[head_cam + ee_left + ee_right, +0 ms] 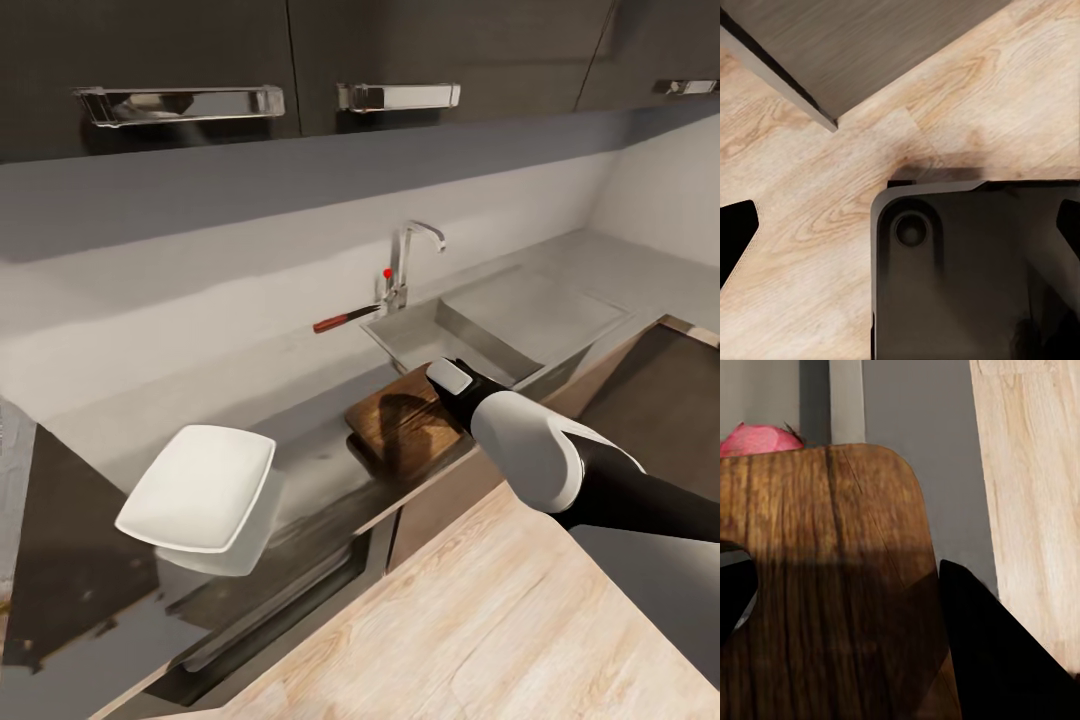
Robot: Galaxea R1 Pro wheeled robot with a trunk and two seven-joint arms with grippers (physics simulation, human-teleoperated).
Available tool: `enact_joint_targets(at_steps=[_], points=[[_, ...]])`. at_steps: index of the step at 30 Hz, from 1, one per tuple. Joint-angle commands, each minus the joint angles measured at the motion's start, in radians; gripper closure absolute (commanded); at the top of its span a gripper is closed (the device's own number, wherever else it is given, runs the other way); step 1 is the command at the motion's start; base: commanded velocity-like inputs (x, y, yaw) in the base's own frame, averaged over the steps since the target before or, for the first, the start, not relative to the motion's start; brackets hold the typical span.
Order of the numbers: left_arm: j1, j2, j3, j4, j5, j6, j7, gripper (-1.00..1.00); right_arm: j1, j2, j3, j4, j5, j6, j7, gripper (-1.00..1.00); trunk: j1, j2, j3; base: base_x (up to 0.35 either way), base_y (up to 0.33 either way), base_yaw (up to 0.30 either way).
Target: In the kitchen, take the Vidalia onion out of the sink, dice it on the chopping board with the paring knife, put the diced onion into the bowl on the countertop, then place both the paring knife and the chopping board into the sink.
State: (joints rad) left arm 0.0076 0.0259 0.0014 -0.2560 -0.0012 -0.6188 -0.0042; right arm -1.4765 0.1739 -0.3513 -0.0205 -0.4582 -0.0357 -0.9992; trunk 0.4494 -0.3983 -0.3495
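Right gripper point(847, 607) jaws gripping chopping board point(405, 420) at worktop point(320, 480) edge | Vidalia onion point(761, 439) whole, just beyond board's far edge, likely in sink point(430, 340) | paring knife point(345, 320) beside faucet | bowl point(200, 490) empty | left gripper point(900, 225) spread over floor | judged: nothing completed yet.

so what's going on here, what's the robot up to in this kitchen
The robot's right arm reaches out with the chopping board, which it holds above the countertop beside the sink. In the right wrist view the right pincer grips the board, and the Vidalia onion peeks out past the board's far edge. The paring knife lies on the counter near the faucet, untouched. The white bowl sits empty further along. The left pincer hangs open over the wood floor.
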Motion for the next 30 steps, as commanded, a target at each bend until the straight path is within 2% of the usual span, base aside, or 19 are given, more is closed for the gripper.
enact_joint_targets(at_steps=[1,8,23,30], points=[[0.000,0.000,0.000,-0.002,0.000,-0.001,0.000,-1.00,-0.001,0.001,-0.006,-0.001,0.001,-0.006,-0.004,1.00,0.001,-0.002,-0.002,0.000,0.250,0.000],[0.000,0.000,0.000,-0.002,0.000,-0.001,0.000,-1.00,-0.001,0.001,-0.006,-0.001,0.001,-0.006,-0.004,1.00,0.001,-0.002,-0.002,0.000,0.212,0.000],[0.000,0.000,0.000,-0.002,0.000,-0.002,0.000,-1.00,-0.001,0.001,-0.006,-0.001,0.001,-0.004,-0.003,1.00,0.001,-0.002,-0.002,0.000,0.014,0.000],[0.001,0.000,0.000,-0.002,0.000,-0.002,0.000,-1.00,-0.001,0.001,-0.006,-0.001,0.001,-0.003,-0.003,1.00,0.001,-0.002,-0.002,0.000,0.106,0.000]])
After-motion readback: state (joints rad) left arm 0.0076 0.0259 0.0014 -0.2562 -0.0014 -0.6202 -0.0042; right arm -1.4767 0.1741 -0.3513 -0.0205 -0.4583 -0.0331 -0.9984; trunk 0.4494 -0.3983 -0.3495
